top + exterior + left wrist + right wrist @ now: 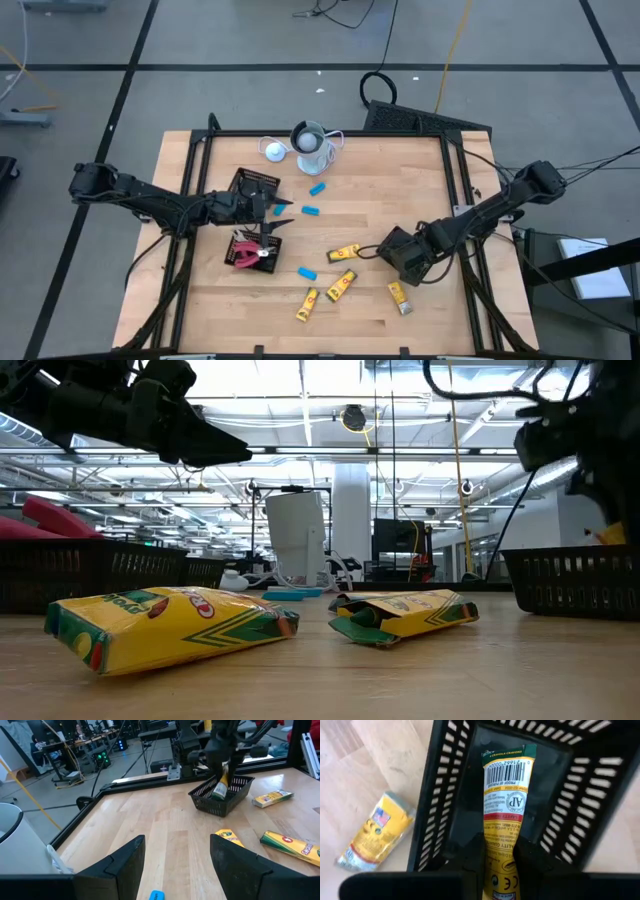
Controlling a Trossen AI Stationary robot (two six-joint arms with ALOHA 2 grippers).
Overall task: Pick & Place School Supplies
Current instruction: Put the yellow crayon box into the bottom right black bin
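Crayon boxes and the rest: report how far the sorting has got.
Done: red-handled tools lie in a left basket. In hand: the right gripper holds a crayon box inside the right basket; the left gripper hovers open. Left: four crayon boxes and four blue blocks loose on the table.

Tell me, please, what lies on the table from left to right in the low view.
First crayon box → second crayon box → basket. The blue block farther back overlaps the first box, so it is left out.
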